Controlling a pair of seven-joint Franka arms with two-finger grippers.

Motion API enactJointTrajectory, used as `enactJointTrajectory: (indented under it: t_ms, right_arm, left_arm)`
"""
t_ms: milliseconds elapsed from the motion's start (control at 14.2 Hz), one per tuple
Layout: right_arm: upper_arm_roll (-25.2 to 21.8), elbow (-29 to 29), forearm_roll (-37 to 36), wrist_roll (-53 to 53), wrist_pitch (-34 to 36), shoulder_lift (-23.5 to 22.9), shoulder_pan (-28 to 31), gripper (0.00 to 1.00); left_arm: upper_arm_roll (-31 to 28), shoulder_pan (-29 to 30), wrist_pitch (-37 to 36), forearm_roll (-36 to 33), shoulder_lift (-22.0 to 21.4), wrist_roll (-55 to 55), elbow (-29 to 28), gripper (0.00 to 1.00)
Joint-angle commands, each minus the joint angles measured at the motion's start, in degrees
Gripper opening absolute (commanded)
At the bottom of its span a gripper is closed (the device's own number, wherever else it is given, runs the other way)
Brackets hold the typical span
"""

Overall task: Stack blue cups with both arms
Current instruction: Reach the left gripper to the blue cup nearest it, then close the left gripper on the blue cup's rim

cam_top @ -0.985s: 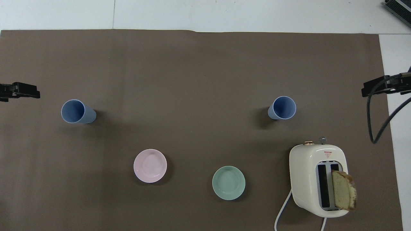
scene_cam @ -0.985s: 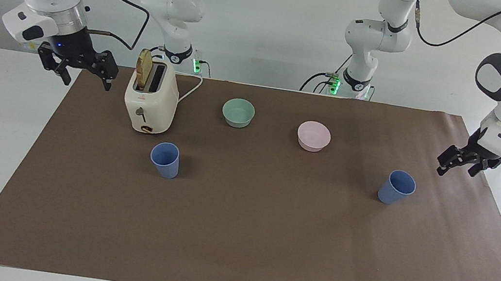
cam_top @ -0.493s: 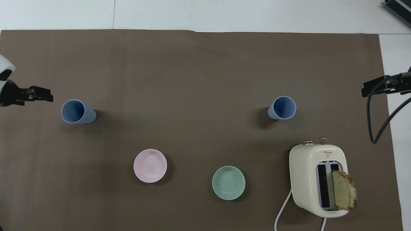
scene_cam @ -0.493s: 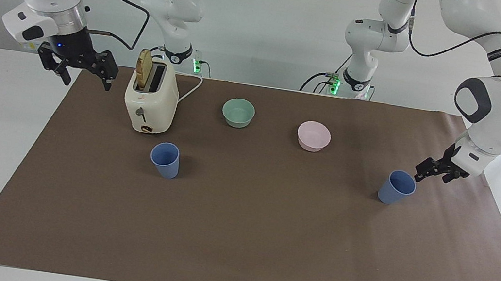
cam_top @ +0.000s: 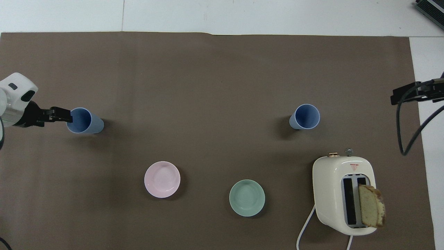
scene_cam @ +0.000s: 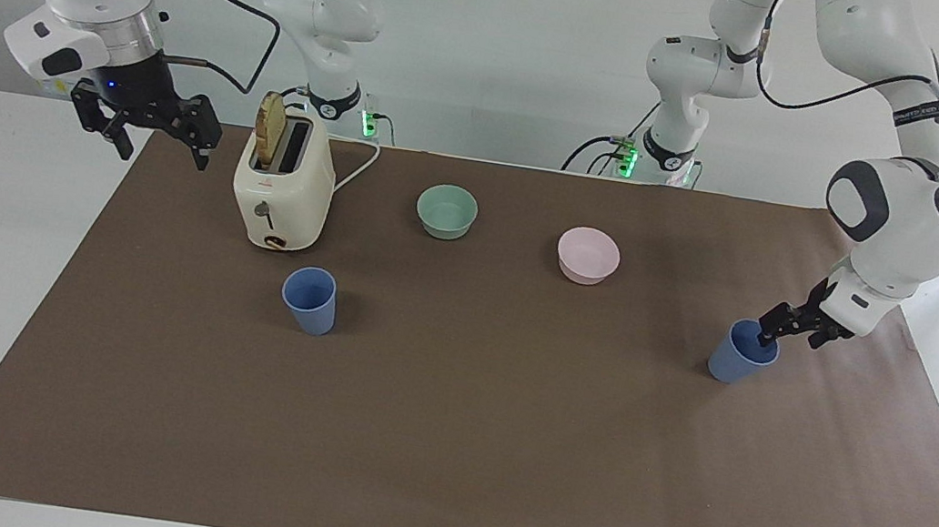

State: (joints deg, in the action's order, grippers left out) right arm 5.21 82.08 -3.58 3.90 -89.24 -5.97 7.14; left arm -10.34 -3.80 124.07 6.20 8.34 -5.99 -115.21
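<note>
The left tool (scene_cam: 777, 330) has swung in to the rim of one smooth tapered blue cup (scene_cam: 736, 361), fingers spread wide. The other cup (scene_cam: 310, 298) stands upright near the toaster (scene_cam: 282, 191); the right tool (scene_cam: 145, 121) waits, wide.

Toaster (scene_cam: 281, 191), green bowl (scene_cam: 446, 211), pink bowl (scene_cam: 587, 255)

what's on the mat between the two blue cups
Nothing: between one blue cup and the other blue cup the brown mat is bare, clearest in the overhead view.
</note>
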Motion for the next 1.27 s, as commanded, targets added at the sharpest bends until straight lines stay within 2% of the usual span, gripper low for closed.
enactJointTrajectory:
  t_ms: [0,70,211,563,704,915,1056,1196]
  right_arm:
    - [0.42,1.50,1.03,-0.91,-0.24,1.31,0.51,1.00]
    - [0.42,1.50,1.03,-0.91,-0.24,1.31,0.51,1.00]
    - [0.42,1.50,1.03,-0.91,-0.24,1.31,0.59,1.00]
    - [0.42,1.50,1.03,-0.91,-0.24,1.31,0.59,1.00]
    - [0.42,1.50,1.03,-0.91,-0.32,1.31,0.51,1.00]
    - [0.42,1.50,1.03,-0.91,-0.24,1.31,0.51,1.00]
    - [0.42,1.50,1.03,-0.91,-0.24,1.31,0.51,1.00]
    - [0.42,1.50,1.03,-0.91,-0.24,1.31,0.60,1.00]
  left_arm:
    - [-0.12,-0.68,1.96,0.92,-0.61,-0.69,-1.51,0.78]
    - [-0.12,-0.69,1.96,0.92,-0.61,-0.60,-1.51,0.56]
    - [-0.03,-0.86,1.79,0.92,-0.61,-0.68,-1.51,0.00]
    - [0.14,-1.13,1.53,0.92,-0.35,-0.95,-0.28,0.00]
    - [0.32,-1.21,-0.48,0.92,-0.26,-0.51,2.96,0.00]
    - [1.90,-1.12,-8.99,0.92,-0.87,1.59,10.25,0.00]
    - [5.40,-1.12,-13.14,0.22,-1.05,7.45,14.03,0.00]
    - [10.05,-1.12,-13.68,-0.66,-1.14,15.10,14.49,0.00]
